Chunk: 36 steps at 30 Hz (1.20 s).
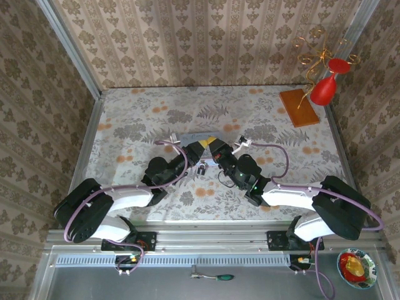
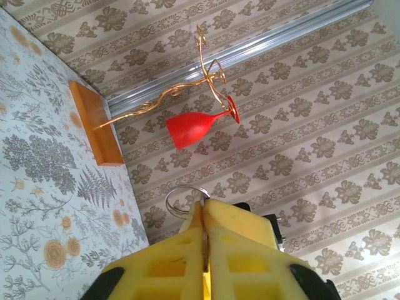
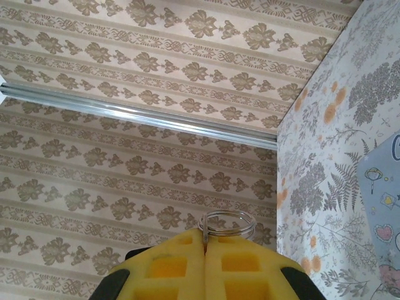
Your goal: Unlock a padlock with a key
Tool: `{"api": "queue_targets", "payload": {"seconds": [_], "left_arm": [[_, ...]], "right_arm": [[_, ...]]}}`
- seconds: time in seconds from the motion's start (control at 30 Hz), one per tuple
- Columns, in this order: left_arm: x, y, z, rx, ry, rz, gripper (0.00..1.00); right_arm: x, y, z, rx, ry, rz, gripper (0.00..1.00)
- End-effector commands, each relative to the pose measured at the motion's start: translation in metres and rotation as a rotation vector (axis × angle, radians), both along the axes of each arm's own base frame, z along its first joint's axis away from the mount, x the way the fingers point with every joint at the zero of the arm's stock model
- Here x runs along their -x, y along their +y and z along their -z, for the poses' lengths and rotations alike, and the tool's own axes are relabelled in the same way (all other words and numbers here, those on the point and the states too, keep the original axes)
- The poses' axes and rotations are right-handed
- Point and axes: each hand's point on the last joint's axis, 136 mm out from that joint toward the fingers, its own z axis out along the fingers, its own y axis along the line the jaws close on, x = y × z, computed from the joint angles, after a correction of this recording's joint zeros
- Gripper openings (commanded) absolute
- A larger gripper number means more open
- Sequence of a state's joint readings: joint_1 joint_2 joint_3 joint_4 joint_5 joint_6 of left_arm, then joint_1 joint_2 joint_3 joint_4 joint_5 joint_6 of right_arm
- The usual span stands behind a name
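The left fingers [image 2: 240, 250] are clenched on the key [image 2: 204, 240]; the right fingers [image 3: 240, 262] are clenched on a wire ring [image 3: 226, 223]. The padlock [image 1: 201, 167] appears to lie on the table below both pairs. Line the key up squarely before advancing it.

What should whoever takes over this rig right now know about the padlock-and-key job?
Left gripper: shut on a thin metal piece, probably the key; a wire ring sticks out beside it.
Right gripper: shut on a wire loop poking past its fingertips.
Both meet in front of the blue tin; the small dark item below them may be the padlock.
Done: key seemingly gripped. Left: insert, turn; shackle state unreadable.
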<state>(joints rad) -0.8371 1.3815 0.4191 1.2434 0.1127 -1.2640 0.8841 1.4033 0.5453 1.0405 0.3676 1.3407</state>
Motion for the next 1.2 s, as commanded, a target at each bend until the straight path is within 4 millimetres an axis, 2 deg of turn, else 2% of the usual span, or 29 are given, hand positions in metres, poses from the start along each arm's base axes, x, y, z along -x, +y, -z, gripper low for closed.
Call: {"api": "queue_targets", "payload": {"seconds": [0.0, 0.07, 0.17, 0.2, 0.27, 0.33, 0.37, 0.43, 0.57, 0.67, 0.83, 0.97, 1.17], "left_arm": [[0.003, -0.002, -0.026, 0.054, -0.063, 0.030, 0.05], [0.000, 0.003, -0.024, 0.046, -0.064, 0.016, 0.01], [-0.008, 0.011, -0.015, 0.015, -0.053, -0.001, 0.00], [-0.011, 0.014, -0.009, -0.008, -0.040, -0.004, 0.00], [-0.018, 0.020, 0.005, -0.087, -0.019, 0.001, 0.00], [-0.023, 0.022, 0.019, -0.195, 0.004, 0.029, 0.00], [-0.024, 0.023, 0.025, -0.262, 0.006, 0.048, 0.00], [-0.022, 0.023, 0.036, -0.392, -0.001, 0.094, 0.00], [-0.009, 0.032, 0.051, -0.714, -0.045, 0.178, 0.00], [-0.001, 0.044, 0.056, -0.895, -0.075, 0.226, 0.00], [0.016, 0.051, 0.058, -1.091, -0.139, 0.327, 0.00], [0.034, 0.039, 0.051, -1.121, -0.230, 0.423, 0.00], [0.060, 0.019, 0.034, -1.038, -0.352, 0.564, 0.00]], "right_arm": [[-0.005, 0.002, 0.003, 0.005, 0.022, 0.014, 0.00], [-0.004, 0.001, 0.008, 0.022, 0.034, 0.015, 0.00], [-0.004, -0.002, 0.022, 0.092, 0.062, 0.011, 0.02], [-0.003, -0.006, 0.015, 0.098, 0.057, -0.003, 0.09], [-0.003, -0.012, 0.025, 0.163, 0.089, -0.026, 0.26], [-0.004, -0.022, 0.036, 0.244, 0.117, -0.049, 0.39], [-0.005, -0.027, 0.039, 0.290, 0.120, -0.065, 0.45], [-0.002, -0.035, 0.042, 0.381, 0.092, -0.118, 0.49], [0.013, -0.046, 0.042, 0.556, -0.024, -0.217, 0.52], [0.025, -0.051, 0.045, 0.665, -0.058, -0.278, 0.53], [0.036, -0.050, 0.039, 0.655, -0.120, -0.361, 0.53], [0.045, -0.038, 0.029, 0.601, -0.202, -0.431, 0.53], [0.057, -0.019, 0.024, 0.561, -0.277, -0.562, 0.52]]}}
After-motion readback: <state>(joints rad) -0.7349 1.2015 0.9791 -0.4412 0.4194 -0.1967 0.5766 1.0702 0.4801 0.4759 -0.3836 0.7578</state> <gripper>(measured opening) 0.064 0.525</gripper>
